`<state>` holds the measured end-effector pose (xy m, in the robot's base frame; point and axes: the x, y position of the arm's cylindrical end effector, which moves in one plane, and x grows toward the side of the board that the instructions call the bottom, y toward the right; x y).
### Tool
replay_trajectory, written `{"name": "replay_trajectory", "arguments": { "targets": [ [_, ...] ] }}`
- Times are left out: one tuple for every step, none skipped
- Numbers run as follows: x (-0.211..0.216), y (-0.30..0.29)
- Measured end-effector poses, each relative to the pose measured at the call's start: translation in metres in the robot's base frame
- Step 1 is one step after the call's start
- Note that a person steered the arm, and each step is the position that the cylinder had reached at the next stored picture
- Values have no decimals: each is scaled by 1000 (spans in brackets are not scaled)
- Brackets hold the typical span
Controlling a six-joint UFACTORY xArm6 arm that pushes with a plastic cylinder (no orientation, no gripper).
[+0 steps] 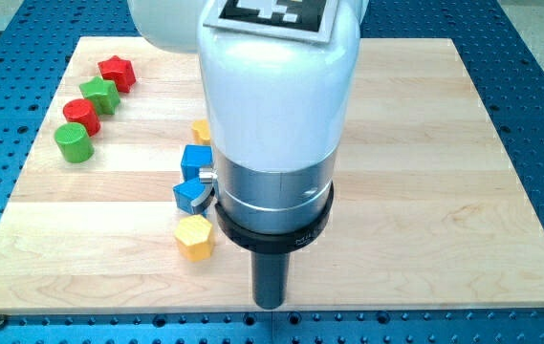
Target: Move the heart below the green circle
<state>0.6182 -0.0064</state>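
Observation:
A green circle (74, 142) stands near the board's left edge, lowest in a slanted row of blocks. A small yellow block (200, 131), probably the heart, shows only in part at the arm's left side; the arm hides the rest. My tip (270, 305) rests on the board near the view's bottom edge, below and to the right of a yellow hexagon (195, 237). It is far to the right of the green circle and touches no block.
Up and right of the green circle stand a red circle (80, 115), a green star-like block (100, 95) and a red star (117, 71). A blue cube (196, 160) and a second blue block (190, 195) sit below the yellow piece. The arm's white body (276, 96) hides the board's middle.

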Motion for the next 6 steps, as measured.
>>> {"name": "replay_trajectory", "arguments": {
  "targets": [
    [0,-27],
    [-4,4],
    [-42,22],
    [-84,21],
    [-129,26],
    [-185,5]
  ]
}}
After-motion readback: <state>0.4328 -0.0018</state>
